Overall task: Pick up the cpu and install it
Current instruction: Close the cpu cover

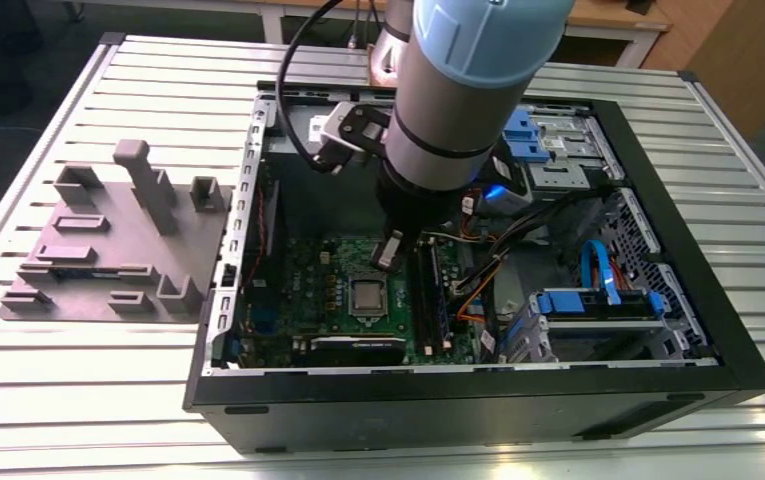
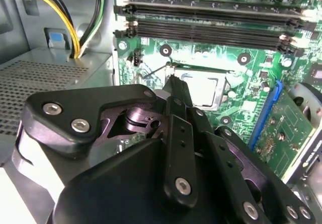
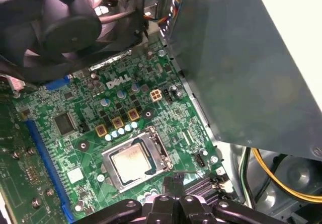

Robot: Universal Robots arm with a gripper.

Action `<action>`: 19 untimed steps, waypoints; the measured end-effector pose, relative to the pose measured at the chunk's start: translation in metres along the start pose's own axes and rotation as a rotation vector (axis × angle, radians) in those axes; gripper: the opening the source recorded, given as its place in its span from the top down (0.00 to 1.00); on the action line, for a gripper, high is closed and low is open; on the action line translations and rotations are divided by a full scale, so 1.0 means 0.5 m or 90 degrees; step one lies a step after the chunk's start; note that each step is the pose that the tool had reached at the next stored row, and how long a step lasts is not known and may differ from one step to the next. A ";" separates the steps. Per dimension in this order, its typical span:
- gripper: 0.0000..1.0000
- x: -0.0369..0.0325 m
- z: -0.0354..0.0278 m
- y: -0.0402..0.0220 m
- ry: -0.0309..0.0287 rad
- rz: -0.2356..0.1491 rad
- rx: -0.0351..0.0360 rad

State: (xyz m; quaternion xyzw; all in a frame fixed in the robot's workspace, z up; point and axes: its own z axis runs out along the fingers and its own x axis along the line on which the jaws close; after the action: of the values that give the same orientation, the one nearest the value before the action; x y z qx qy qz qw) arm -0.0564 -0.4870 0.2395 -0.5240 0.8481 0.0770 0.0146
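The arm (image 1: 456, 90) reaches steeply down, its gripper (image 2: 173, 83) with fingers (image 3: 173, 183) pressed together, holding nothing.

A slatted metal table (image 1: 155, 390) is seen in the exterior view. On it, an open black computer case (image 1: 489, 420) is laid flat, taking up the centre and the 3 o'clock side. At 9 o'clock, just beside the case, a grey block (image 1: 115, 245) with raised posts and slots is set on the slats.
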 end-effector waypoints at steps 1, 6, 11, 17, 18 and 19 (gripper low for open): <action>0.90 0.003 0.001 0.005 0.0001 0.000 0.0000; 0.90 0.017 0.004 0.030 0.0008 -0.001 0.0003; 0.90 0.021 0.004 0.035 0.0430 0.001 0.0210; 0.90 0.025 0.005 0.042 0.0499 -0.001 0.0243; 0.90 0.025 0.005 0.043 0.0499 -0.001 0.0243; 0.90 0.025 0.005 0.043 0.0499 -0.001 0.0243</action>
State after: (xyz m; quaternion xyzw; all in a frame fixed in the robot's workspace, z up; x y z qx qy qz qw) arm -0.0813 -0.4885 0.2381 -0.5268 0.8490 0.0402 -0.0086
